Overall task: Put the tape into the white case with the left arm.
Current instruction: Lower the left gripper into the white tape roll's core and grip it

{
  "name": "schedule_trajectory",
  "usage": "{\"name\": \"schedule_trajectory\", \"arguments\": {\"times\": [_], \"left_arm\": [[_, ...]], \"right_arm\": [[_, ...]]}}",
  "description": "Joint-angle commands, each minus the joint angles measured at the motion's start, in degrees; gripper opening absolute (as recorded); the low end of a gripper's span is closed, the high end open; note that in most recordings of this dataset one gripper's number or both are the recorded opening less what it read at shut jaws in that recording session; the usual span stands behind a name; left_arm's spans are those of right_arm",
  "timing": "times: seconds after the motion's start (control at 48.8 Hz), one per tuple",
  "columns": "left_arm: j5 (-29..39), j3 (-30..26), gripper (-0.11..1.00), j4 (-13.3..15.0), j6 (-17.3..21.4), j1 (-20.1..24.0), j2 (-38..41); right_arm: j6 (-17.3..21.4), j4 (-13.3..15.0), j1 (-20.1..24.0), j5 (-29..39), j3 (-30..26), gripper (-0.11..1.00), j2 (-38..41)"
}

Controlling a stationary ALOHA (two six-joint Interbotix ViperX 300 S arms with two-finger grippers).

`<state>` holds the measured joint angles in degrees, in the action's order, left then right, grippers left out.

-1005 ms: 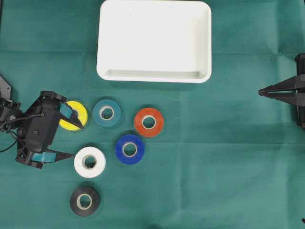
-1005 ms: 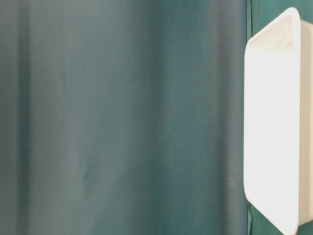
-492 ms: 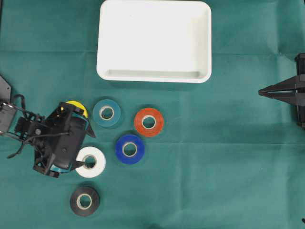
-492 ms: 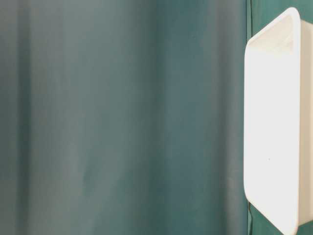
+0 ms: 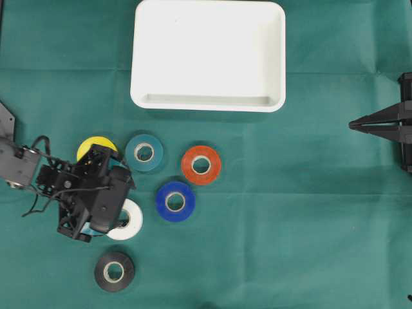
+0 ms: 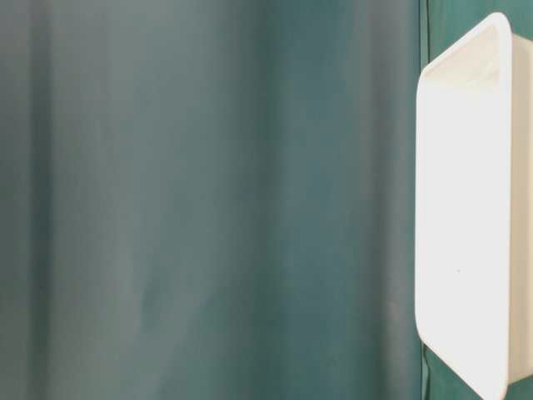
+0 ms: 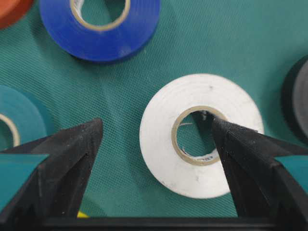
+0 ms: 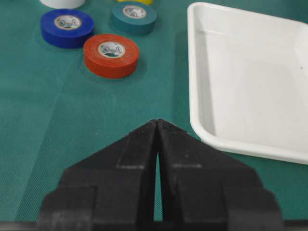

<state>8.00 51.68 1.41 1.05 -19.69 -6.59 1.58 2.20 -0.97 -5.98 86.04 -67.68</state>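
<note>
The white tape (image 7: pixel 226 96) lies flat on the green cloth, partly under my left arm in the overhead view (image 5: pixel 134 223). My left gripper (image 7: pixel 156 122) (image 5: pixel 121 203) is open and low over it. Its right finger is above the right edge of the roll's hole and its left finger hovers above the cloth outside the roll, so the jaws do not straddle the ring yet. The white case (image 5: pixel 207 51) (image 8: pixel 250 72) (image 6: pixel 466 217) stands at the far middle with nothing in it. My right gripper (image 5: pixel 353 124) (image 8: pixel 157 121) is shut at the right edge, holding nothing.
Other rolls lie around the white one: yellow (image 5: pixel 90 147), teal (image 5: pixel 144 152) (image 7: pixel 19 115), red (image 5: pixel 201 165), blue (image 5: pixel 175 201) (image 7: pixel 96 33) and black (image 5: pixel 114 271) (image 7: pixel 298 96). Bare green cloth lies between the rolls and my right gripper.
My left gripper has swung right from beside the yellow roll and come down over the white roll, with both fingers still above the table. It stayed open. The right arm has not moved.
</note>
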Motion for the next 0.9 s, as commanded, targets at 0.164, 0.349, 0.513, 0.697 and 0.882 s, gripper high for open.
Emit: {"name": "schedule_trajectory", "arguments": {"times": [0.164, 0.349, 0.513, 0.697, 0.882], "left_arm": [[-1.41, -1.05, 0.95, -0.09, -0.09, -0.18, 4.39], [-2.11, -1.41, 0.92, -0.18, -0.09, -0.18, 5.63], [-2.29, -1.14, 0.77, -0.09, -0.18, -0.18, 5.45], [-2.29, -1.49, 0.3, -0.09, -0.26, -0.18, 5.45], [-2.29, -1.49, 0.27, -0.09, -0.53, -0.18, 5.36]], "right_arm": [[0.09, 0.0, -0.09, -0.26, -0.62, -0.1, 0.79], [0.09, 0.0, -0.09, -0.26, -0.53, -0.1, 0.88], [0.09, 0.09, -0.09, -0.26, -0.18, -0.1, 0.88], [0.09, 0.09, -0.09, -0.26, -0.35, -0.1, 0.79], [0.09, 0.09, 0.0, -0.26, -0.35, -0.1, 0.79]]}}
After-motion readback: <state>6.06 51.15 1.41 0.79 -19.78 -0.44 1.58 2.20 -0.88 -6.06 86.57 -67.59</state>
